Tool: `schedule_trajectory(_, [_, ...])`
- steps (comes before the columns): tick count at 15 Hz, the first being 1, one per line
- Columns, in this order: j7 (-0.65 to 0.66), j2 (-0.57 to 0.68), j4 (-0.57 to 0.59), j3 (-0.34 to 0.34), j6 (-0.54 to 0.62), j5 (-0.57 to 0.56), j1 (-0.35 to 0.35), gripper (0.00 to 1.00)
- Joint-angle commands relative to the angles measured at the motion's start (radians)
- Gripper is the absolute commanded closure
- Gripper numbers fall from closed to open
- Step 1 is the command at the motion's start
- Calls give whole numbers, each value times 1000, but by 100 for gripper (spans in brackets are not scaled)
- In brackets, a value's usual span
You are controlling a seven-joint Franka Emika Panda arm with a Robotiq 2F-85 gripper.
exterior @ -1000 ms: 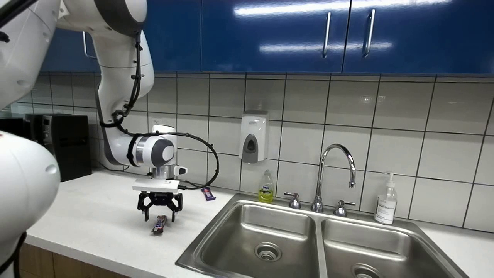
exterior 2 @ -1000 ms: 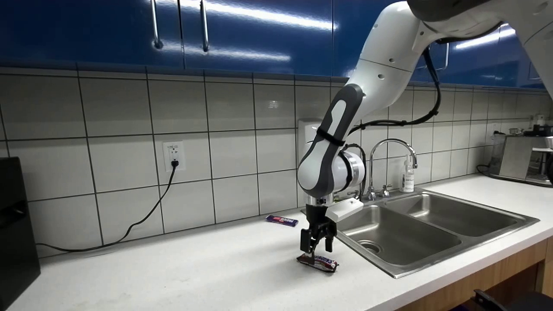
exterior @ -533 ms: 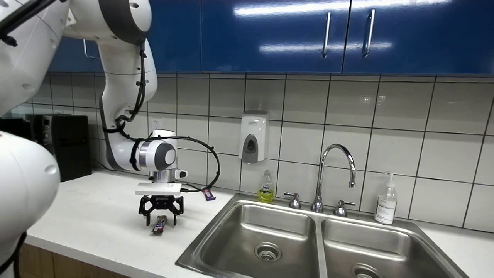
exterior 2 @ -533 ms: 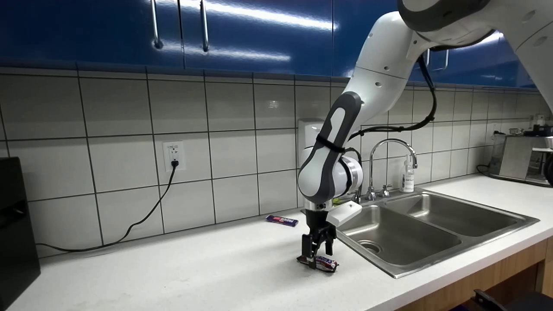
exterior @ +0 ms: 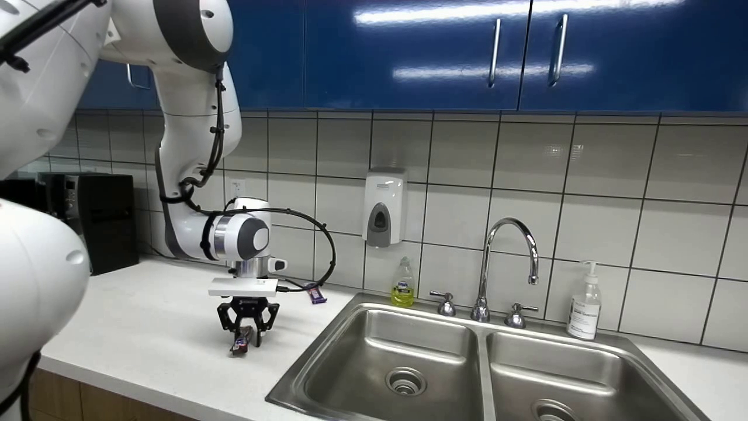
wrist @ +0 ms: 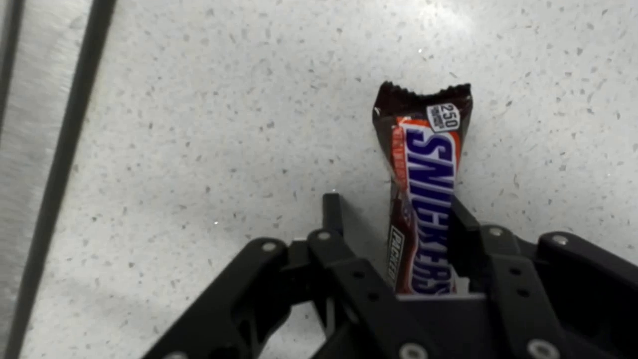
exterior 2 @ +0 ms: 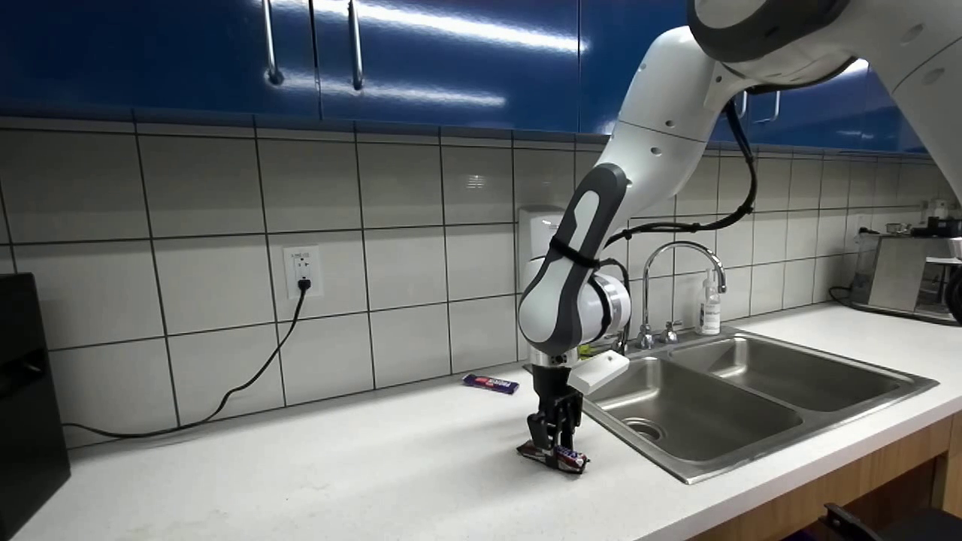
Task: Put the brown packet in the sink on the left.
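- In an exterior view, the hand [exterior: 248, 340] points down at the desk [exterior: 158, 339], its fingers fairly narrow, with the brown packet [exterior: 240, 344] between them.
- The brown packet lies on the desk, outside the sink [exterior: 315, 354], on the side of the left basin [exterior: 350, 374].
- Farther back, near the tiles [exterior: 349, 257], lies the purple packet [exterior: 316, 296].
- Along the sink's back edge stand the soap [exterior: 402, 287], the tap [exterior: 484, 275] and the pump bottle [exterior: 584, 316]; the dispenser [exterior: 384, 207] hangs on the tiles.
- In an exterior view, the socket [exterior 2: 301, 263], a black plug [exterior 2: 304, 285] in it, sits on the tiles between the black box [exterior 2: 30, 391] and the arm [exterior 2: 654, 113].
- There the fingers reach down to about the middle of the brown packet and hide part of its wrapper; the purple packet lies apart, by the tiles.
- In the wrist view, the brown packet stretches lengthwise between the fingers, SNICKERS legible on it.
- The finger at that view's right is touching the brown packet or just beside it; which cannot be told. The other stands apart, desk showing between, so the hand is loose about the brown packet.
- The sink's metal rim runs down the left side.
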Motion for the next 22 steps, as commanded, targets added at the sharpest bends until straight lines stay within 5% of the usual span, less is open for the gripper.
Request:
schedule_trajectory(1, [24,5,25,14,-27,-24,-28,79])
schedule_trajectory(4, [24,2,28,18,-29,-17,-38,100])
schedule_trajectory(16, [55,-147,-9,39,-87,27,-48,96])
schedule_trajectory(22, [41,-171,-5,23,-84,123,-126,96])
